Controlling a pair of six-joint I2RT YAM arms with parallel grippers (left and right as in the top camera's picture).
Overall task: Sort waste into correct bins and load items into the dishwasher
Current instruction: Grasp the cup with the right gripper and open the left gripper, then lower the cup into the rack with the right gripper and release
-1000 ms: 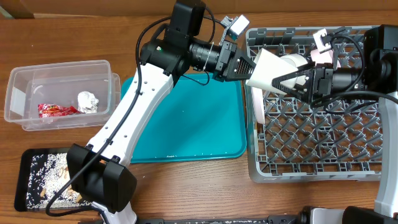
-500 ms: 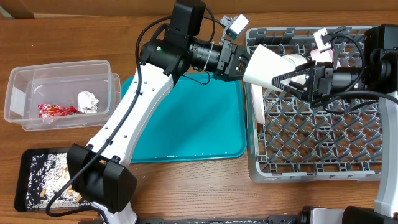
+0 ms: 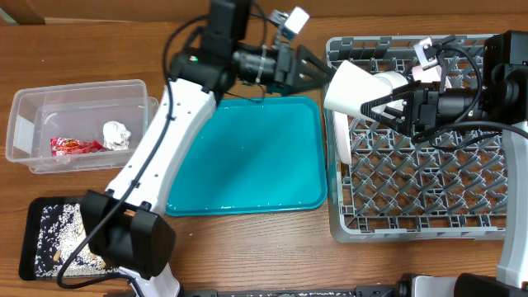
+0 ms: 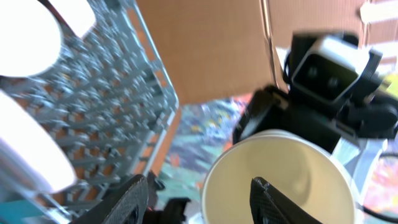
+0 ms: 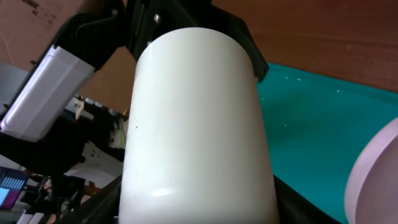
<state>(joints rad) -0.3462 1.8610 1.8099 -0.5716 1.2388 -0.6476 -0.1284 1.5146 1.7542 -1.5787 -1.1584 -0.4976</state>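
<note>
A white cup (image 3: 353, 89) hangs on its side over the left edge of the grey dish rack (image 3: 429, 190). My right gripper (image 3: 386, 107) is shut on the cup, its dark fingers (image 5: 99, 205) pressed against both sides of the white wall (image 5: 196, 124). My left gripper (image 3: 322, 73) stands open just left of the cup, apart from it. In the left wrist view the cup's open mouth (image 4: 280, 180) faces the camera, with one finger (image 4: 273, 199) in front of it and the other finger (image 4: 134, 199) off to the side.
A teal tray (image 3: 247, 157) lies in the middle. At the left a clear bin (image 3: 78, 124) holds a red wrapper (image 3: 74, 146) and a foil ball (image 3: 116, 134). A black tray (image 3: 37, 239) with crumbs sits at the front left. White plates (image 4: 25, 155) stand in the rack.
My left gripper has opened, let go of the cup and drawn back to the left and away. The right gripper keeps hold of the cup, hardly moved.
</note>
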